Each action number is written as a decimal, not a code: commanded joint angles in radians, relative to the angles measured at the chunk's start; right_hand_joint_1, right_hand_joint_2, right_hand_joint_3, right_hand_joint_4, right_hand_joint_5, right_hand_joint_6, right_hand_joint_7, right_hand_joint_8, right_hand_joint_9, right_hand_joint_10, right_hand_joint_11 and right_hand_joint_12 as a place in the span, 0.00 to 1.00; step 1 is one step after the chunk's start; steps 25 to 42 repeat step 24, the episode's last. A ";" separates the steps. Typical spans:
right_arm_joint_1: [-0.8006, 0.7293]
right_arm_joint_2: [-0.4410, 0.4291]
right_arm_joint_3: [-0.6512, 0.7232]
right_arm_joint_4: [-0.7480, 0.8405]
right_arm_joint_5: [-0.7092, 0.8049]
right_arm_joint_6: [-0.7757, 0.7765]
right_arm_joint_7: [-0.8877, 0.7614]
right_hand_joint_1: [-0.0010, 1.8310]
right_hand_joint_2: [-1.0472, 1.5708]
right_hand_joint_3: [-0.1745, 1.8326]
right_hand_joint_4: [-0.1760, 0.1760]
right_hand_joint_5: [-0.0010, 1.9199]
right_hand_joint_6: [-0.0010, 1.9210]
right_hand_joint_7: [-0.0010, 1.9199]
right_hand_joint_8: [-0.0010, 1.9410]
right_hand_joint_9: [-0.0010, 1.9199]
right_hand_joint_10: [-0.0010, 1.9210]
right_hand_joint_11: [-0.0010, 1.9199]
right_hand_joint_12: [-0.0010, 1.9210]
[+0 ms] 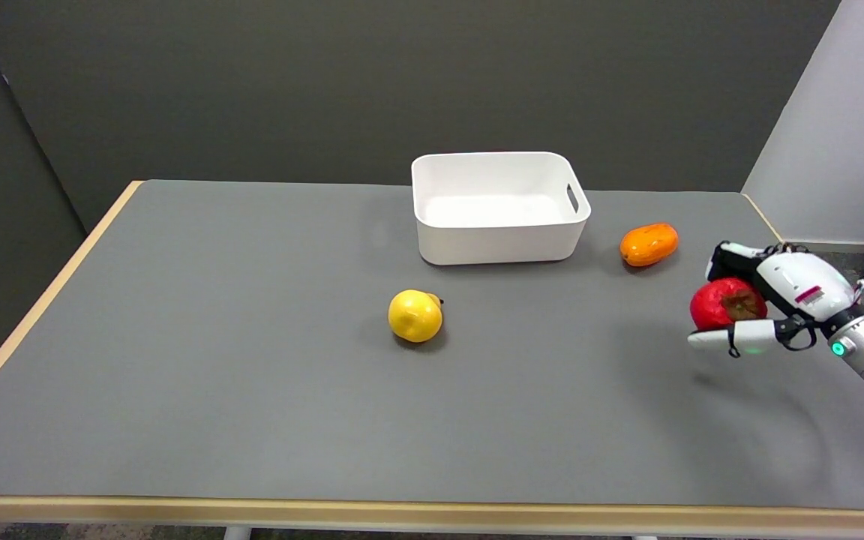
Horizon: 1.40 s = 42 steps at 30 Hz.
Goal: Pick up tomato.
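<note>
Head view, as I see it: right hand (pixel 766 304) grasping the red tomato (pixel 724 302), lifted above the gray table (pixel 252 390) near its right edge. White bin (pixel 498 238) at the back; orange fruit (pixel 649 244) beside it; yellow fruit (pixel 415 316) mid-table.

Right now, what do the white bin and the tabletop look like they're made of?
The white bin looks like moulded plastic: smooth satin walls, rounded corners and a cut-out handle slot. The tabletop looks like a matte grey mat or laminate with no glare, over a light wood-look edge; which of the two, I cannot tell.
</note>
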 commanded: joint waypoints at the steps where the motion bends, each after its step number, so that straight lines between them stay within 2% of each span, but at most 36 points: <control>1: 0.000 -0.002 0.253 -0.024 -0.103 0.032 0.090 0.73 0.81 0.27 0.14 0.30 0.76 0.40 0.70 0.43 0.85 0.48 0.92; 6: 0.001 -0.002 0.402 -0.103 -0.102 -0.019 0.080 0.73 0.81 0.27 0.13 0.30 0.76 0.41 0.70 0.43 0.84 0.48 0.92; 9: 0.003 0.000 0.498 -0.155 -0.101 -0.138 0.054 0.73 0.81 0.27 0.14 0.30 0.76 0.41 0.70 0.42 0.85 0.48 0.92; 11: 0.004 0.000 0.567 -0.191 -0.100 -0.246 -0.009 0.62 0.82 0.27 0.37 0.30 0.82 0.41 0.76 0.45 0.80 0.47 0.96; 16: 0.007 -0.001 0.742 -0.288 -0.044 -0.524 -0.155 0.61 0.84 0.25 0.40 0.29 0.83 0.39 0.78 0.43 0.81 0.45 0.94; 22: 0.014 0.002 0.858 -0.325 0.005 -0.744 -0.208 0.59 0.88 0.21 0.41 0.24 0.88 0.35 0.83 0.38 0.87 0.42 0.97; 24: 0.015 0.001 0.879 -0.328 0.026 -0.773 -0.208 0.57 0.89 0.19 0.41 0.22 0.90 0.34 0.85 0.35 0.90 0.39 0.99; 42: 0.015 0.001 0.879 -0.328 0.026 -0.773 -0.208 0.57 0.89 0.19 0.41 0.22 0.90 0.34 0.85 0.35 0.90 0.39 0.99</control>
